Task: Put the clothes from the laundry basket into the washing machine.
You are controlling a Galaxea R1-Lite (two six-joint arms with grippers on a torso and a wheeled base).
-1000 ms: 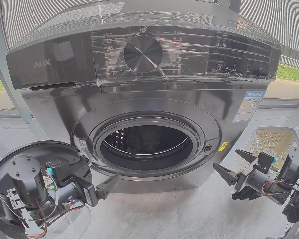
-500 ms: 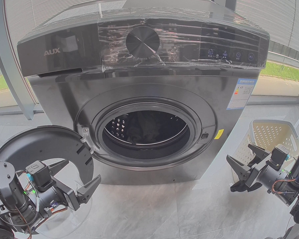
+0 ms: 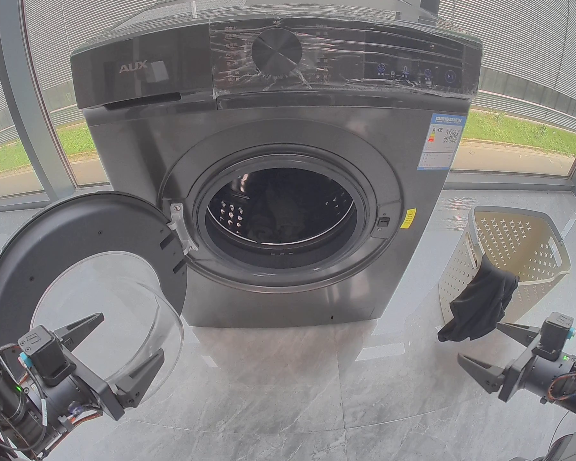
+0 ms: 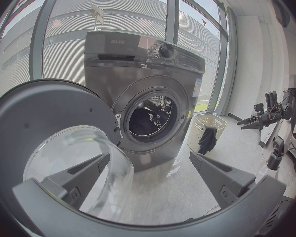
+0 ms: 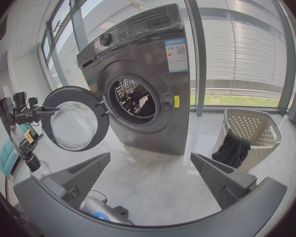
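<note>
the washing machine (image 3: 281,129) is standing on the tiled floor (image 3: 301,385) with its round door (image 3: 77,244) hanging fully open on the robot's left side. dark clothes (image 3: 281,216) are lying inside the drum. the laundry basket (image 3: 531,238) is sitting on the floor near the machine, on the robot's right. a black garment (image 3: 483,302) is draping over its near rim, partly outside. the left gripper (image 3: 129,335) is hovering before the open door, jaws spread wide, gripping nothing. the right gripper (image 3: 480,342) is hovering near the garment without touching it, jaws spread wide, gripping nothing.

Glass windows (image 3: 531,46) rise behind grey floor tiles (image 3: 288,392).
</note>
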